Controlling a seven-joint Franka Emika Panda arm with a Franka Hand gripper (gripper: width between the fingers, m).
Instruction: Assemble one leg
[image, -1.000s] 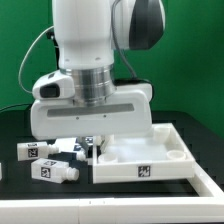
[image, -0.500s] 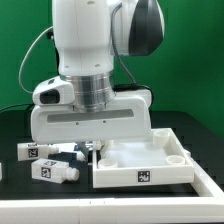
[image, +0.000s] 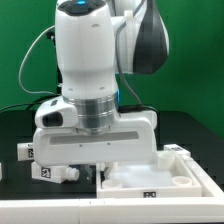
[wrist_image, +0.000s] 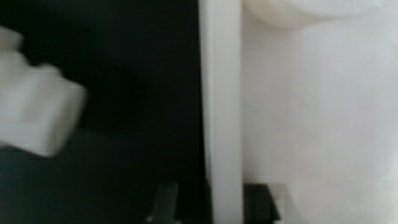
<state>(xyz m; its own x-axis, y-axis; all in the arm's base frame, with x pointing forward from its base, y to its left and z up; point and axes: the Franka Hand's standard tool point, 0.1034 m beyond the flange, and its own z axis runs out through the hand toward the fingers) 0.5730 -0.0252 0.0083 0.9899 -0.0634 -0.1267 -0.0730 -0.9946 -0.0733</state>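
Pressed together on the rim (wrist_image: 217, 90) of the panel (image: 165, 180): the claw (image: 102, 170), pinching that thin white wall from both sides. In the wrist view, dark fingertips (wrist_image: 173, 203) to either side of the white strip, tight against it on the right, with what looks like a dark gap on the left. Pointing straight down from the arm (image: 85, 60), with the broad white hand hiding most of the fingers in the exterior view.

Just beside the claw, on the side away from the panel: a leg (image: 52, 172), lying flat on the black tabletop (image: 12, 125), black-and-white tag facing the camera. Not touched by the claw, and apart from the panel. Same side in the wrist view, a blurred white block (wrist_image: 36, 100) on the dark surface, clear of the rim; probably that leg, too soft to say more.

Farther from the claw on that same side, half hidden behind the hand: a second leg (image: 25, 152), also flat on the tabletop, tag showing. Cannot tell whether the two legs touch.

On the claw's other side, the panel's open tray, flat on the tabletop, raised rim all round and a small tag on the wall nearest the camera. Inside the rim in the wrist view, only pale floor and a rounded white shape (wrist_image: 294, 10) at the far end, too blurred to name.
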